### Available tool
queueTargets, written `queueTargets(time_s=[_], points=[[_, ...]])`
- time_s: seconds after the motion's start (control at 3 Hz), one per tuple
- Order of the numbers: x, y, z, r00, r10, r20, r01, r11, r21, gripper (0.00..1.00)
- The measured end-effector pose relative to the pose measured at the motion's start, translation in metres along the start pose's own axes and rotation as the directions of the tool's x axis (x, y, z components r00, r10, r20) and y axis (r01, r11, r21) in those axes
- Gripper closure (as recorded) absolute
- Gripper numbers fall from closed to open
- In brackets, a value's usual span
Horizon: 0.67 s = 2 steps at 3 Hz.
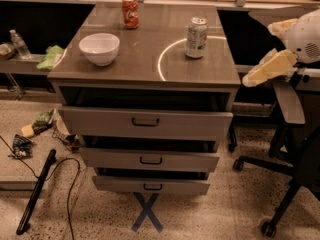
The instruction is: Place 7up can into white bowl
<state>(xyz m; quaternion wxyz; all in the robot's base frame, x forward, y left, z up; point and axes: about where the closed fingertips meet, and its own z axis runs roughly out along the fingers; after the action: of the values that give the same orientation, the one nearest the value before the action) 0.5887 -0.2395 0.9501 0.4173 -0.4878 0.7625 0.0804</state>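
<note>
The 7up can (196, 38), silvery with pale green markings, stands upright at the right of the grey cabinet top (145, 66), beside a white arc marking. The white bowl (99, 48) sits empty at the left of the top, well apart from the can. My gripper (264, 69), pale yellow on a white arm, hangs in the air past the cabinet's right edge, to the right of the can and a little below its level. It holds nothing that I can see.
A red-orange can (130, 12) stands at the back of the top. Three drawers (145, 122) stand pulled out in front. A black office chair (292, 149) is at the right. A water bottle (20, 44), a green cloth (50, 58), floor litter (35, 126) and a black cable (35, 194) lie at the left.
</note>
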Motion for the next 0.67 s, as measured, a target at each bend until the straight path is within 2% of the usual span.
queueTargets(time_s=[0.33,0.67], points=[[-0.0144,-0.0396,0.0312,0.988,0.080,0.130,-0.092,0.9918,0.088,0.00],[-0.0145,-0.0396,0.0313,0.988,0.080,0.130,-0.092,0.9919,0.088,0.00]])
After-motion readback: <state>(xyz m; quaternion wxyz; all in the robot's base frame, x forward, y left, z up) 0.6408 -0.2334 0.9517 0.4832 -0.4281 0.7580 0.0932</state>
